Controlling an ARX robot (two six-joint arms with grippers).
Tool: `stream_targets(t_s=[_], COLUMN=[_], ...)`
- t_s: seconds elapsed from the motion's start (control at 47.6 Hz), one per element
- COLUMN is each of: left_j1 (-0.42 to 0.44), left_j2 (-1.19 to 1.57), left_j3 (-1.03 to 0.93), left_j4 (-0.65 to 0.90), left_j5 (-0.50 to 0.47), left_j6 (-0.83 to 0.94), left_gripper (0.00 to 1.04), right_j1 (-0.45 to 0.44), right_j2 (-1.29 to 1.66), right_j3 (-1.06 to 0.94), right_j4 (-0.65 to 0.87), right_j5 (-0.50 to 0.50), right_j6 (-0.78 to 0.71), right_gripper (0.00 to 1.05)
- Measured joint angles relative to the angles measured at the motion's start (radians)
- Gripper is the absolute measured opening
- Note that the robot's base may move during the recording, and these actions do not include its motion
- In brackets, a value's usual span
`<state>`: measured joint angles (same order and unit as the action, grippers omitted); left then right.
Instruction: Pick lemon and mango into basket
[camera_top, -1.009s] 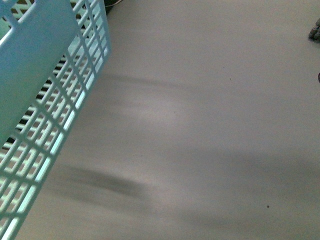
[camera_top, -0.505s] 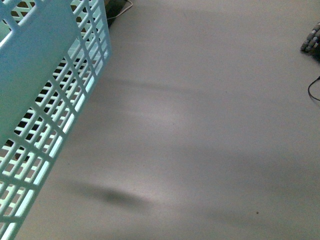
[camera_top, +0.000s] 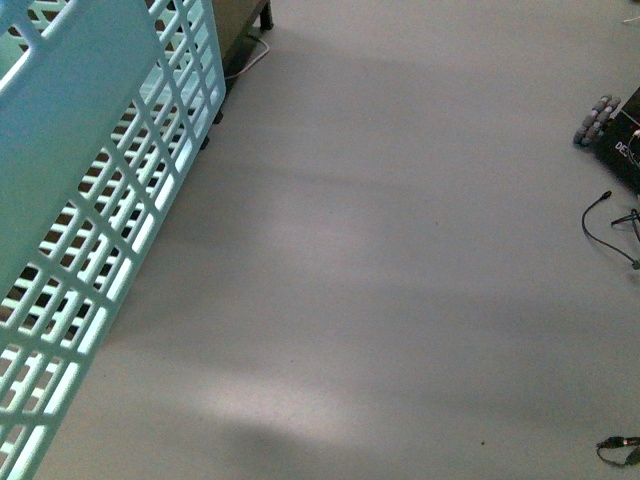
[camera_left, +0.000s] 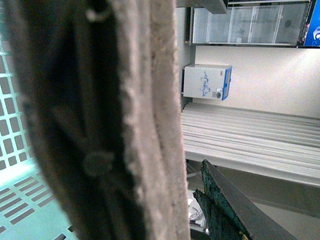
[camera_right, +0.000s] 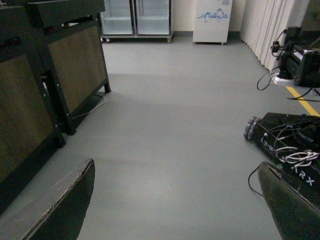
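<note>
basket (camera_top: 90, 200) is leaning tilted at the robot's left over grey floor (camera_top: 400, 250) | left gripper (camera_left: 200, 186) is sitting beside a blurred beige strip (camera_left: 150, 125) by the basket, apart or together: cannot tell | right gripper (camera_right: 176, 167) is hanging apart, empty, over floor

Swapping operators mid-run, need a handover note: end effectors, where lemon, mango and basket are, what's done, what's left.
Left end effector: close against a beige strip beside the basket; open or shut cannot be told.
Right end effector: open, empty, facing floor.
Basket: tilted at the front view's left, inside hidden.
Lemon, mango: in no view.
Done: nothing confirmable.
Left: locate both fruits, check the basket.
</note>
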<state>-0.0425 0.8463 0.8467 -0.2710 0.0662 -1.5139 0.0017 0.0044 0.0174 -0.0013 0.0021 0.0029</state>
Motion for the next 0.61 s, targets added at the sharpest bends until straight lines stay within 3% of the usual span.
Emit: stream_targets(t_s=[0.61], left_j1=[0.000], left_j2=[0.000], left_j3=[0.000], left_j4=[0.000], left_j5=[-0.002], left_j6=[0.001], left_gripper=[0.28], right_j1=[0.000], right_j2=[0.000], right_j3=[0.000], right_j4=[0.000], right_j5=[0.000], right_j6=[0.000], right_gripper=[0.96])
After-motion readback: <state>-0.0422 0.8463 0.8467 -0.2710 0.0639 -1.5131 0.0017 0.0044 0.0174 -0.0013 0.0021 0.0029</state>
